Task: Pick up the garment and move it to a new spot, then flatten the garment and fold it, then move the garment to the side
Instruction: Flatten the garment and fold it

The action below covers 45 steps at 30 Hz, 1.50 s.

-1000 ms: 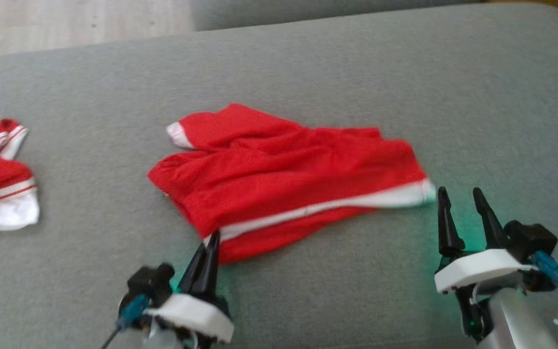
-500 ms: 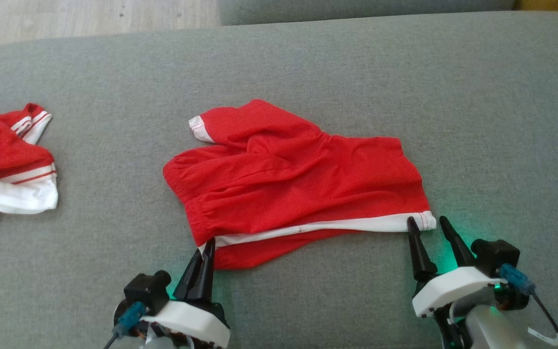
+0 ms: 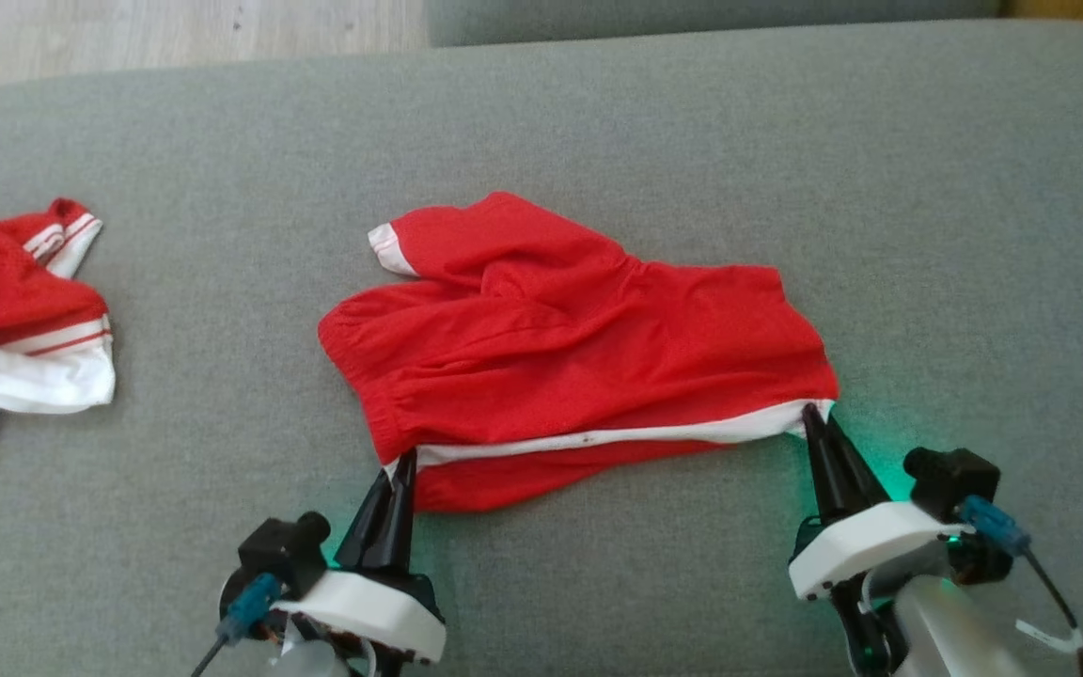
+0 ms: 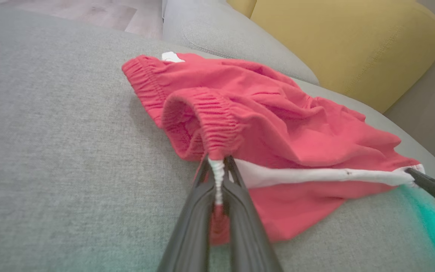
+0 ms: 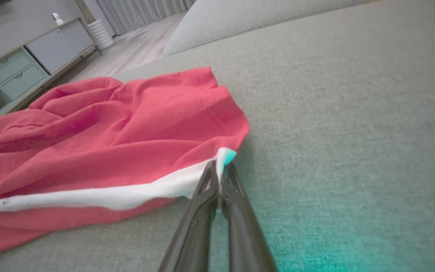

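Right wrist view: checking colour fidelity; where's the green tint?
Right wrist view: teal glow on the grey fabric cushion beside the right pincer, tinting a corner of the red white-striped garment. Head view: same glow there. Left wrist view: blurred teal smear.

A grey fabric couch (image 3: 598,122), yellow cushion (image 4: 346,41) behind, pale wood floor (image 3: 175,28), drawer cabinet (image 5: 17,68) beyond.

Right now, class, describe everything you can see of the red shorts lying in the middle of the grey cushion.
The red shorts are soft, wrinkled fabric with a gathered elastic waistband and a white side stripe. They lie crumpled and partly folded over on the grey cushion. The left gripper is shut on the stripe's waistband end, and the right gripper is shut on its hem end.
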Tool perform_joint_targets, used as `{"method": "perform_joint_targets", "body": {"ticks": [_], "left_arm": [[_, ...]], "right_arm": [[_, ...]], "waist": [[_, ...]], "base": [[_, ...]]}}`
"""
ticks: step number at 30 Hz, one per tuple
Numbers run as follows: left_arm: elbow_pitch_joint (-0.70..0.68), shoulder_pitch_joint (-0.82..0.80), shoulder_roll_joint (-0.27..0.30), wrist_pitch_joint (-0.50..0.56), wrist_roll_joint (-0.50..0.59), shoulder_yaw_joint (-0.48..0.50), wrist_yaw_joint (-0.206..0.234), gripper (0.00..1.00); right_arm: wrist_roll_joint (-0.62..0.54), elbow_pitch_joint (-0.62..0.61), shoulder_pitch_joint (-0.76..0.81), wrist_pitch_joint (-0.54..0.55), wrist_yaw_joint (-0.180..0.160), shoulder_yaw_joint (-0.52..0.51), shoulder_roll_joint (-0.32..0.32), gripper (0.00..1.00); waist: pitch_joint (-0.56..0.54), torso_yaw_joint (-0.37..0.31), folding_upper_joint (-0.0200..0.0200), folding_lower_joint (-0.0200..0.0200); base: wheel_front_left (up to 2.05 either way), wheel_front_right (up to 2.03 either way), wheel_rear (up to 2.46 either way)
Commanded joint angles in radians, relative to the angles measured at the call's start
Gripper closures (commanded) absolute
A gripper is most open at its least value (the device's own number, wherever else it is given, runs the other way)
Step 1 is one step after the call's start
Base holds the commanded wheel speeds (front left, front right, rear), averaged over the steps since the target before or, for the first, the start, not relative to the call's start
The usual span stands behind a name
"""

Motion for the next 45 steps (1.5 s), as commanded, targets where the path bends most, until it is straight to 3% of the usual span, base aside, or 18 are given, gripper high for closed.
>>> {"method": "perform_joint_targets", "body": {"ticks": [1,8,18,19,20,25,32,40,45], "left_arm": [[-0.029,-0.017,0.001,-0.005,0.01,0.043,0.002,1.0],[-0.139,-0.052,0.04,-0.005,0.038,0.073,0.002,1.0],[-0.339,-0.389,0.25,-0.005,0.076,0.019,0.002,1.0],[-0.339,-0.389,0.25,-0.005,0.076,0.019,0.002,1.0],[-0.356,-0.471,0.283,-0.005,0.052,0.0,0.002,1.0],[-0.336,-0.623,0.328,0.028,-0.024,-0.03,0.002,1.0],[-0.223,-0.751,0.316,0.087,-0.103,-0.054,0.002,1.0],[-0.083,-0.976,0.248,-0.002,-0.026,-0.019,0.007,1.0],[-0.06,-0.936,0.198,-0.005,-0.02,0.018,0.004,1.0]], "right_arm": [[0.012,-0.041,-0.005,-0.004,-0.001,0.016,-0.004,1.0],[0.071,-0.167,-0.018,-0.004,-0.001,0.021,-0.004,1.0],[0.194,-0.362,-0.262,-0.004,-0.001,0.072,-0.047,1.0],[0.194,-0.362,-0.262,-0.004,-0.001,0.072,-0.047,1.0],[0.22,-0.386,-0.32,-0.004,-0.001,0.075,-0.068,1.0],[0.239,-0.406,-0.457,0.029,-0.001,0.081,-0.124,1.0],[0.212,-0.305,-0.648,0.06,-0.001,0.063,-0.126,1.0],[0.127,-0.143,-0.931,-0.002,-0.001,-0.007,-0.07,1.0],[0.11,-0.131,-0.895,-0.004,-0.001,-0.045,-0.047,1.0]], "waist": [[-0.021,-0.001,0.0,0.0],[-0.122,-0.026,0.0,0.0],[-0.197,-0.07,0.0,0.0],[-0.197,-0.07,0.0,0.0],[-0.194,-0.073,0.0,0.0],[-0.161,-0.078,0.0,0.0],[0.003,-0.091,0.0,0.0],[0.148,-0.114,0.0,0.0],[0.143,-0.123,0.0,0.0]], "base": [[0.0,0.0,0.0],[0.0,0.0,0.0],[0.0,0.0,0.0],[0.0,0.0,0.0],[0.0,0.0,0.0],[0.0,0.0,0.0],[0.0,0.0,0.0],[0.0,0.0,0.0],[0.0,0.0,0.0]]}}
